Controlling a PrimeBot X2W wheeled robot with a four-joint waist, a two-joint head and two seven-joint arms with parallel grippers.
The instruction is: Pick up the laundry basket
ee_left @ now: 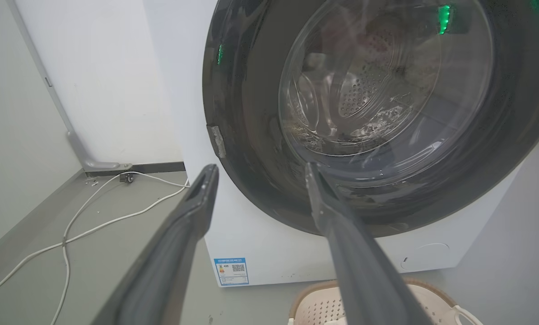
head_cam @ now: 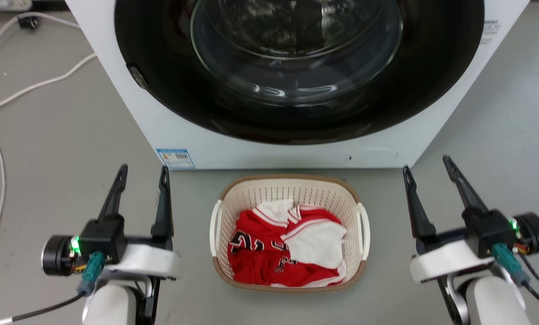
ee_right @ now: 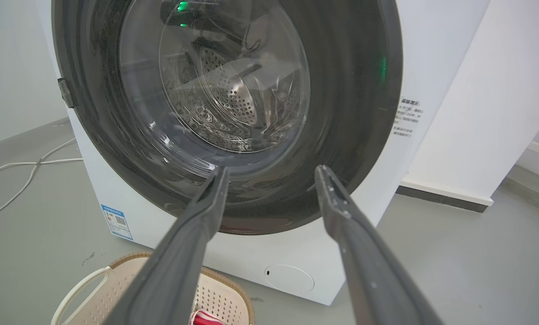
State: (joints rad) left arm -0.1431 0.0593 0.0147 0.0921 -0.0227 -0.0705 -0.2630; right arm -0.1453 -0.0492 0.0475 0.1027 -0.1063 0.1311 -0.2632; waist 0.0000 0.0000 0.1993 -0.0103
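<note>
The laundry basket [head_cam: 292, 192], holding a red-and-white jersey [head_cam: 269, 246], is sitting on the floor [head_cam: 62, 153] just before the washing machine [head_cam: 111, 67]. The left gripper [head_cam: 144, 168] and right gripper [head_cam: 425, 163] are hovering empty with fingers spread, probably flanking its side handles [head_cam: 215, 228] for a two-armed lift.

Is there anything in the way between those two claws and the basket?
Nothing visible. The basket sits on the floor between the open left gripper and right gripper, with just floor between each and the basket's side handles. The washer stands behind it, not between.
</note>
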